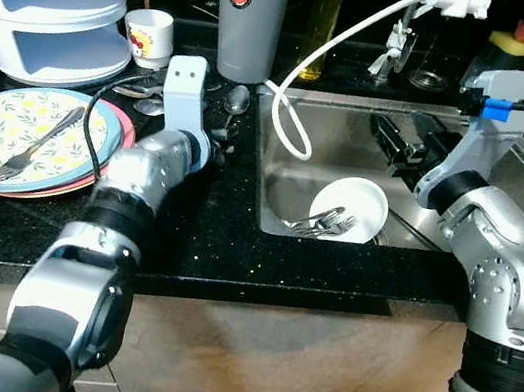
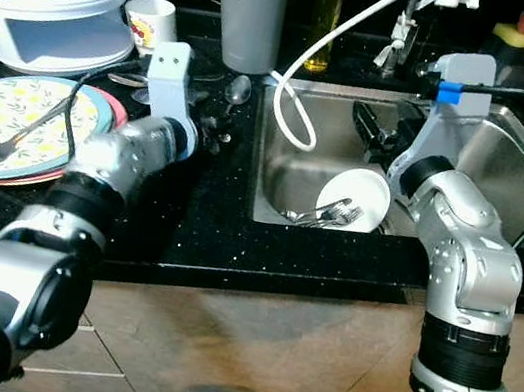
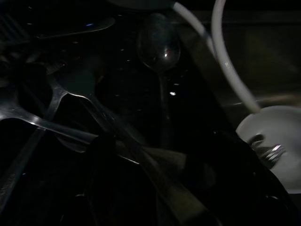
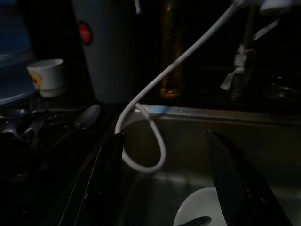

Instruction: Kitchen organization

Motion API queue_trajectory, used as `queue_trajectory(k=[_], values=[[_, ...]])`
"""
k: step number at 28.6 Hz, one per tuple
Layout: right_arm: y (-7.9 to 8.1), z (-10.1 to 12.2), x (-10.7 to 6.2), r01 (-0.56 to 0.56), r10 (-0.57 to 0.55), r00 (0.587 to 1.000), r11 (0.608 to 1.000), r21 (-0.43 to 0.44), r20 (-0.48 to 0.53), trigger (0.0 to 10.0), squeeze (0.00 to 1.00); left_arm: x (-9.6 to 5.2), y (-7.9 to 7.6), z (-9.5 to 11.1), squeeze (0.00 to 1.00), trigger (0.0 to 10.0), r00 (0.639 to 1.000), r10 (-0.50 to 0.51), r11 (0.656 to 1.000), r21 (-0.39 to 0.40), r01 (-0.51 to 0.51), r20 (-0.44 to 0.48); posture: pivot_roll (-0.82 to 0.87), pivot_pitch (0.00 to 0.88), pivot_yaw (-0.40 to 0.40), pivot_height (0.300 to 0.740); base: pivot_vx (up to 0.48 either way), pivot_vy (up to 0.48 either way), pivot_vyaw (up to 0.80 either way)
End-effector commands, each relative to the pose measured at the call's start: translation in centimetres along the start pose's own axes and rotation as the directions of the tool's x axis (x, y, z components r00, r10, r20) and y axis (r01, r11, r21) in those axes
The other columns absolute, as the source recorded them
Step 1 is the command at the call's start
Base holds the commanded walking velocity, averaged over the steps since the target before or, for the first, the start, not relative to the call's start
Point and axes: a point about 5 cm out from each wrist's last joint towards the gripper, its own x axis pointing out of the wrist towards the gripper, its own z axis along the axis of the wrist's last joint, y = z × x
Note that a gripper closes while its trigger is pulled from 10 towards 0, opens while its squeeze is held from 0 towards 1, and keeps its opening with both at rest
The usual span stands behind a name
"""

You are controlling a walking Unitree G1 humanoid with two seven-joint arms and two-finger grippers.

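Right gripper (image 1: 401, 139) is hovering over the sink (image 1: 287, 200), fingers spread wide, above the white bowl (image 1: 351, 209) holding cutlery. Left gripper (image 1: 220, 133) is moving beside the sink just over spoons (image 1: 237, 100); finger state indeterminable.

No lettering is legible; the grey canister (image 1: 247, 11) bears an unreadable red round badge.

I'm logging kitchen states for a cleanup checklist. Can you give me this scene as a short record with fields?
sink contents: white bowl on its side, cutlery inside it
counter: loose spoon, floral plate with a fork on it
left gripper: over the counter cutlery
right gripper: open, over the sink
hose: white, looping into sink
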Motion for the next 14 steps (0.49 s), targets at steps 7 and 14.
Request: queue_trajectory(k=[7, 14], values=[[0.4, 0.1, -0.2, 0.01, -0.011, 0.999, 1.0, 0.013, 0.044, 10.0, 0.0, 0.2, 1.6, -4.6, 0.0, 9.8, 0.975, 0.167, 0.985, 0.072, -0.157, -0.149, -0.02, 0.059, 0.046, 0.74, 0.0, 0.0, 0.0], [0.6, 0.0, -0.6, 0.016, -0.017, 0.998, 0.999, 0.03, 0.053, 10.0, 0.0, -0.3, 2.4, -3.7, 0.0, 10.0, 0.956, 0.284, 0.958, 0.063, -0.28, -0.077, -0.02, 0.061, 0.045, 0.74, 0.0, 0.0, 0.0]])
